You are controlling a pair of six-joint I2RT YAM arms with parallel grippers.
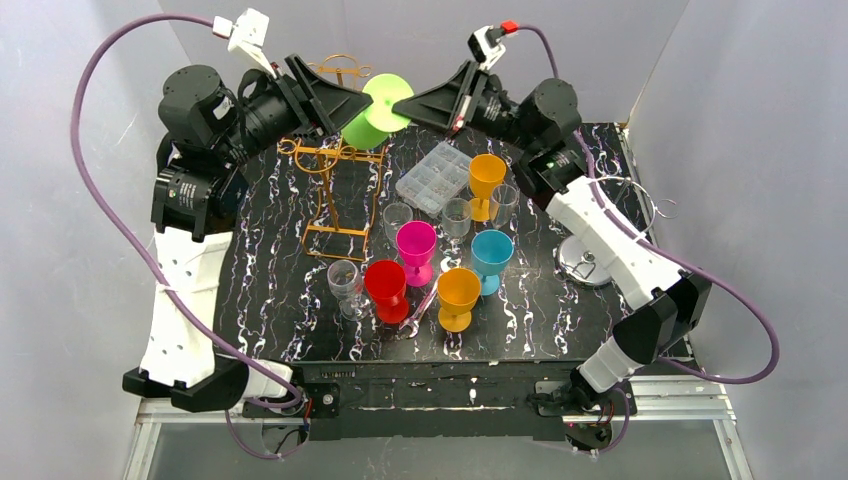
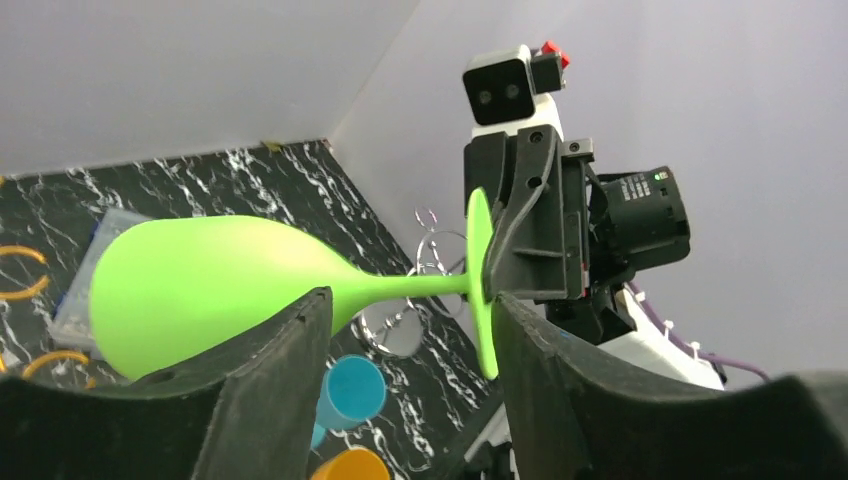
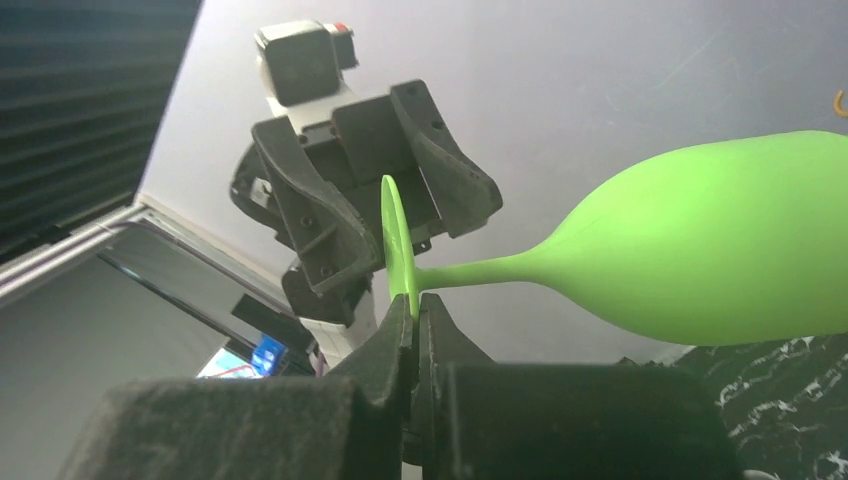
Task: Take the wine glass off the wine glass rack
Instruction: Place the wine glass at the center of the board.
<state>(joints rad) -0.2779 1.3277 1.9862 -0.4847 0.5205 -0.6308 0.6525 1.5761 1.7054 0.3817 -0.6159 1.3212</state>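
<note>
While the black, white-veined tabletop [image 1: 560, 300] lies under both my arms, the gold wire wine-glass rack [image 1: 328, 190] stands at its far-left part. The lime-green plastic wine glass [image 1: 372, 115] hangs sideways in mid-air by the rack's top, btwn my two grippers, bowl twd the back. My right gripper [image 3: 412, 300] is pinched tight on the foot disc's rim. My left gripper [image 2: 410, 300] is unclenched, fingers spread either side of the stem.

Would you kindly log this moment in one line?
green wine glass: off rack | right gripper: shut on foot | left gripper: open around stem
</note>
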